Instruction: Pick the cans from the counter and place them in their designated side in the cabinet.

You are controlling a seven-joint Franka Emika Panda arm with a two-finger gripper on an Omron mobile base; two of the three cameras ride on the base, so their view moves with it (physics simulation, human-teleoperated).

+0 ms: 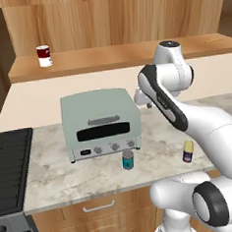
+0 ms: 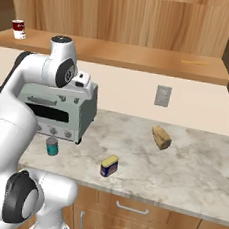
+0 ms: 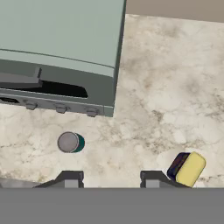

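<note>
The teal can (image 1: 128,159) (image 2: 52,146) with a silvery top (image 3: 70,142) stands on the counter (image 1: 53,172) just in front of the toaster oven. To its right stands the shorter dark blue can (image 1: 188,151) (image 2: 108,166) with a yellow top (image 3: 187,168), close to the counter's front edge. My gripper (image 3: 111,179) hovers high over the counter between the two cans, looking down. It is open with nothing between its fingers. The cabinet (image 1: 108,57) (image 2: 133,56) is the long wooden shelf behind and above the counter.
A mint-green toaster oven (image 1: 99,121) (image 2: 62,108) (image 3: 61,39) sits at the back of the counter. On the shelf's left end stands a red-and-white can (image 1: 44,55) (image 2: 18,28). A brown loaf (image 2: 161,137) lies to the right. The black stove (image 1: 8,166) borders the counter's left.
</note>
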